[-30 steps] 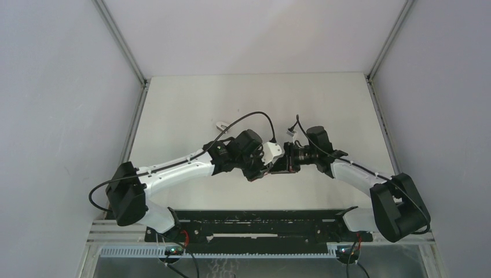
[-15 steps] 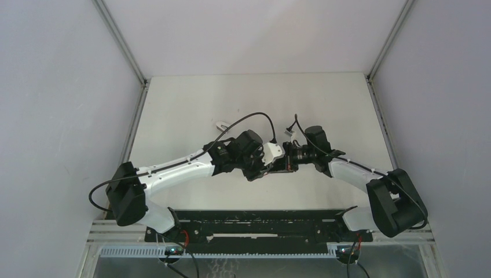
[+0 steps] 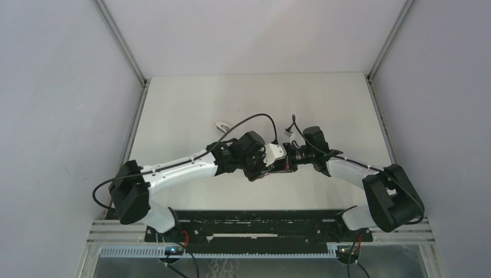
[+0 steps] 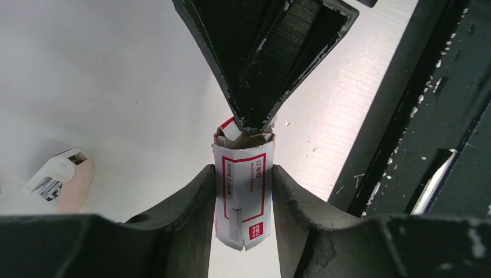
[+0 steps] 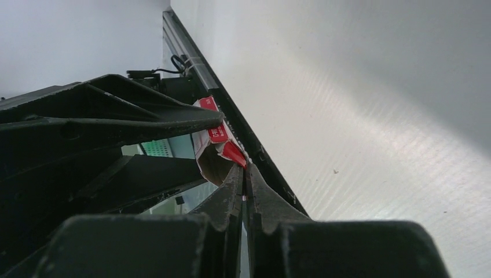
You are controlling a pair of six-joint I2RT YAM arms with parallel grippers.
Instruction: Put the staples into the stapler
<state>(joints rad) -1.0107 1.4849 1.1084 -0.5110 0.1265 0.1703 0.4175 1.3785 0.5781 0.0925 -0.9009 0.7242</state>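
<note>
Mid-frame, the left tool clamps the red-and-white box, staples unseen, presumably inside, while the closed right tool pinches its flap; a tug could tear it and spill them across the worktop.

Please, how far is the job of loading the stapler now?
Done: the staple box is off the table, clamped in the left gripper. In hand: the right gripper is shut at the box's open end, touching its red flap, apparently working it open. Left: no staples are out yet, and the stapler lies untouched on the table.
</note>
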